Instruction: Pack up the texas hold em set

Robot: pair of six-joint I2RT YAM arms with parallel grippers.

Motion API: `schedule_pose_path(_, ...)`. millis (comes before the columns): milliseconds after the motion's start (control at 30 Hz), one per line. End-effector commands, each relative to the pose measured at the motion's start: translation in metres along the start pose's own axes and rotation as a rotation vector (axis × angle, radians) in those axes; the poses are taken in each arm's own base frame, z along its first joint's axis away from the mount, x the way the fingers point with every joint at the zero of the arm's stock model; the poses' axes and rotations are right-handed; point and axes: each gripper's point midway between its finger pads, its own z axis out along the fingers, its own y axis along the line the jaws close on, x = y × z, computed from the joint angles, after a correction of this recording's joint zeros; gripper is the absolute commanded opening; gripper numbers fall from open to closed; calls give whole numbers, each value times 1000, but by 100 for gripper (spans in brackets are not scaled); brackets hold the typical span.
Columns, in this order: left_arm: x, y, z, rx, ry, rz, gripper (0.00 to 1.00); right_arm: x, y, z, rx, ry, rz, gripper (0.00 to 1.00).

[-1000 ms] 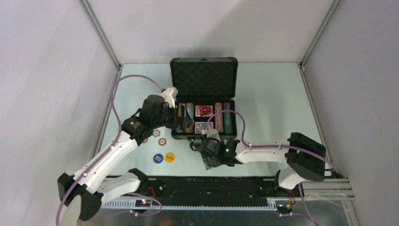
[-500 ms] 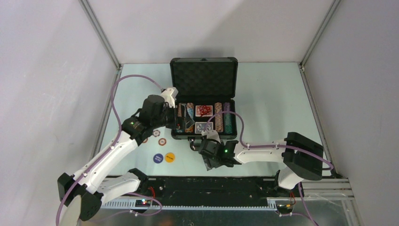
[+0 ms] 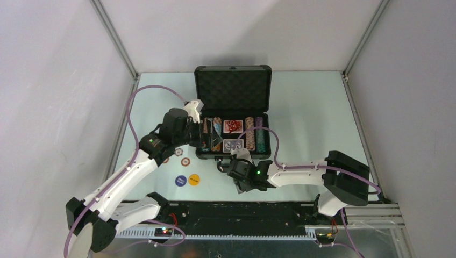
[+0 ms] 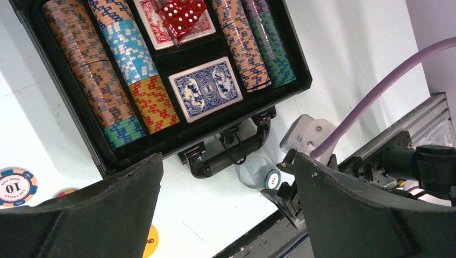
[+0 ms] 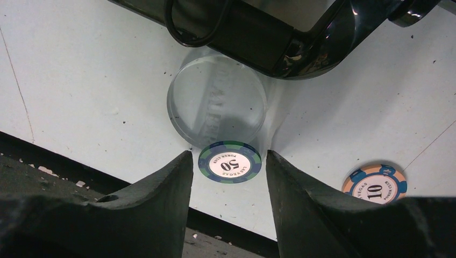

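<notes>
Right wrist view: jaws of the right gripper (image 5: 228, 157) are closing round a thin, flat, blue-and-green poker chip (image 5: 229, 162), easily flicked away.

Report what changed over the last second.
The right arm shifted its elbow slightly left. The right gripper straddles the blue-and-green 50 poker chip, jaws apart and gripping nothing. The left gripper and the open black hard case stayed put.

Black case (image 3: 232, 88) — red dice (image 4: 182, 13), blue-patterned deck (image 4: 206, 88) — navy-and-green striped chip (image 5: 229, 162).
</notes>
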Motion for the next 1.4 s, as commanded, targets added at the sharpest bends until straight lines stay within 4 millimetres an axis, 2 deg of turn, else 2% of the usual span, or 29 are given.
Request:
schedule_pose_path(0,-8,-6,-3,23,-26,-11,96,9,-4,4,19,15,2,55)
schedule_pose_path(167,-9,-5,-4,22,-28,-11,96,6,-4,2,17,8,5,52)
schedule_pose_path(333,-9,-6,-4,23,-30,-9,96,2,-3,0,8,-8,11,44)
schedule_pose_path(600,-9,-6,-5,23,-32,-10,96,-12,2,-9,-24,-57,33,42)
schedule_pose_path(700,-10,-6,-6,20,-39,-11,96,-21,1,-21,-34,-94,47,42)
schedule_pose_path(900,-18,-6,-12,13,-76,-16,96,-45,5,-54,-97,-202,54,42)
schedule_pose_path(1100,-26,-12,-18,28,-99,-46,96,-64,17,-97,-198,-335,-64,43)
schedule_pose_path(1233,-21,-23,-23,90,-77,-61,95,-71,20,-130,-269,-415,-149,42)
schedule_pose_path(1367,-5,-40,-30,198,-22,-83,94,-72,25,-163,-379,-473,-232,42)
